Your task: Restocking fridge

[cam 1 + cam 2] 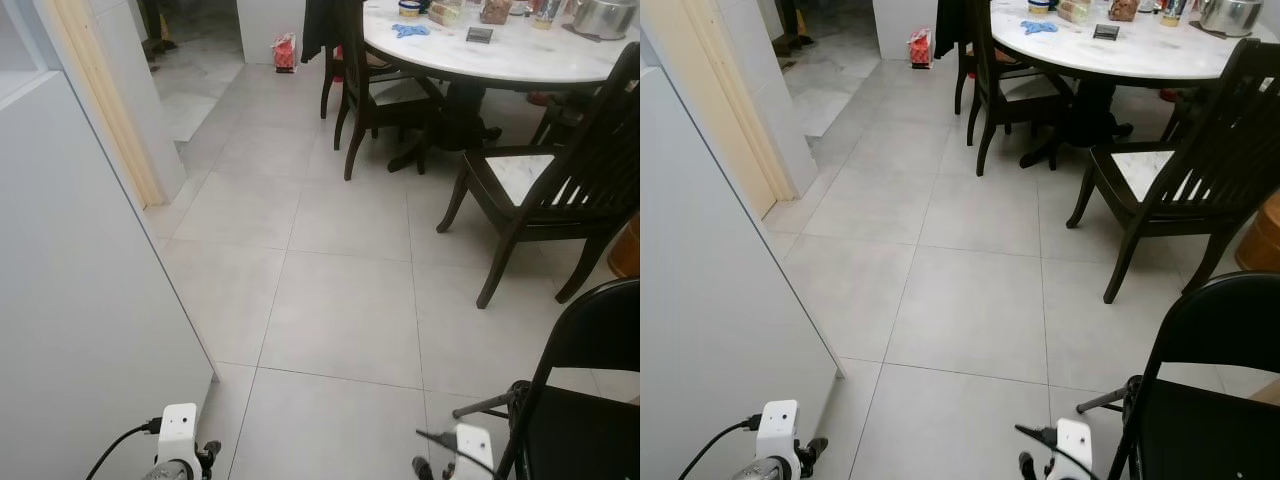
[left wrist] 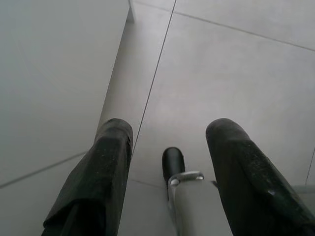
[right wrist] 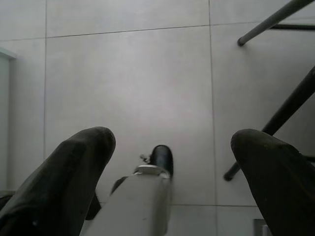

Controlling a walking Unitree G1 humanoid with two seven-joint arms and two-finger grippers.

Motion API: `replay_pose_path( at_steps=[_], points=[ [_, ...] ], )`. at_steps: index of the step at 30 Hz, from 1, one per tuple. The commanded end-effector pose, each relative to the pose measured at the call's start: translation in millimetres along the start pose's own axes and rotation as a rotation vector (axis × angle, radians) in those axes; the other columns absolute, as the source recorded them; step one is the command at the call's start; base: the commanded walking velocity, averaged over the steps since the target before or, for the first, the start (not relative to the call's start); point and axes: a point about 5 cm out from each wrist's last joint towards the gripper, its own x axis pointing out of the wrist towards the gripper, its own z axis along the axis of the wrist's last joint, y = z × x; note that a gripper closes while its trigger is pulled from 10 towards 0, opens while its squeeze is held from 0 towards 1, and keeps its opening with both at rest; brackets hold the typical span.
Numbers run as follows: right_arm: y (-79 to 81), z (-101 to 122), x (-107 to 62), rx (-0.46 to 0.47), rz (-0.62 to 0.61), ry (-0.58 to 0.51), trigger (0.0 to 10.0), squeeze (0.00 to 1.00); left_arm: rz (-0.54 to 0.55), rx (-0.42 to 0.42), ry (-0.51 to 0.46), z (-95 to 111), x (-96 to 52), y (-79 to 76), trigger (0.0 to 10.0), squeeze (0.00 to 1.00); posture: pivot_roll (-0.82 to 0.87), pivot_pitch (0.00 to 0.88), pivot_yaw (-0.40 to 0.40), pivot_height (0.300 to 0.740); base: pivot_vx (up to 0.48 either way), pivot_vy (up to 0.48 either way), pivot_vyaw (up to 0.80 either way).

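Observation:
A tall white flat panel rises close on my left; I cannot tell whether it belongs to the fridge. No stock items lie near me. Both arms hang low at my sides, the left arm's white wrist beside the panel's corner and the right arm's wrist by a black folding chair. In the left wrist view my left gripper is open over grey floor tiles, holding nothing. My right gripper is open too, with bare tile between its fingers.
A black folding chair stands close on my right. Ahead, dark wooden chairs ring a round white table carrying small items. A doorway opens far left, with a red bag to its right. Grey floor tiles stretch ahead.

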Motion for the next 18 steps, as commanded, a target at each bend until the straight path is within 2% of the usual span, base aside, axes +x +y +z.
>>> replay_pose_path(
  at_steps=[1, 5, 18],
  points=[
    [0.6, -2.1, 0.0, 0.001, 0.006, 0.017, 10.0, 0.0, 0.008, -0.023, 0.033, -6.9, -0.9, 0.4, 10.0, 0.0, -0.03, 0.0, -0.024, 0.74, 0.0, 0.0, 0.0],
    [-1.7, 2.4, 0.2, 0.039, -0.008, 0.0, 10.0, 0.0, 0.008, -0.009, 0.037, -5.1, -0.4, 0.5, 10.0, 0.0, -0.03, 0.0, -0.021, 0.74, 0.0, 0.0, 0.0],
    [-1.4, 3.8, 0.4, 0.024, -0.002, 0.005, 10.0, 0.0, 0.035, -0.024, 0.047, -6.3, -0.7, 3.9, 10.0, 0.0, -0.02, 0.0, -0.014, 0.74, 0.0, 0.0, 0.0]
  ],
)
